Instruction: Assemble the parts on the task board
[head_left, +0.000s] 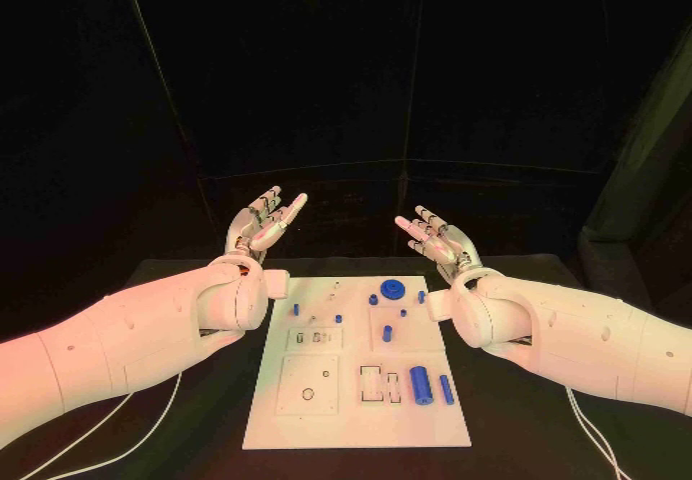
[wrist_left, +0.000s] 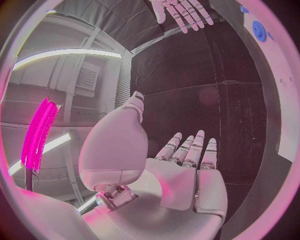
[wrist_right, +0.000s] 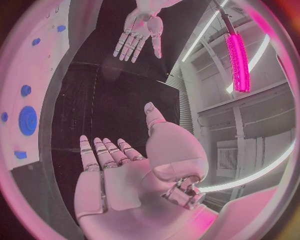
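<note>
Head view first: we see the white task board (head_left: 358, 400) flat on the black desk (head_left: 519, 420), blue parts on it, among them a gear (head_left: 391, 290) and a cylinder (head_left: 420, 384), while the left robot hand (head_left: 264, 225) and right robot hand (head_left: 440, 238) rise beyond its far edge, fingers spread, holding nothing. From the left wrist we see that palm (wrist_left: 187, 175) open and empty, the other hand (wrist_left: 181, 12) opposite. From the right wrist we see its fingers (wrist_right: 103, 152) apart, the gear (wrist_right: 27, 120) on the board alongside.

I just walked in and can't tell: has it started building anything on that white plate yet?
Hardly, by the look of it. Nothing is in hand: the left hand and right hand are raised beyond the task board, open. Left to do: the blue gear and two blue cylinders lie loose on the board.
</note>
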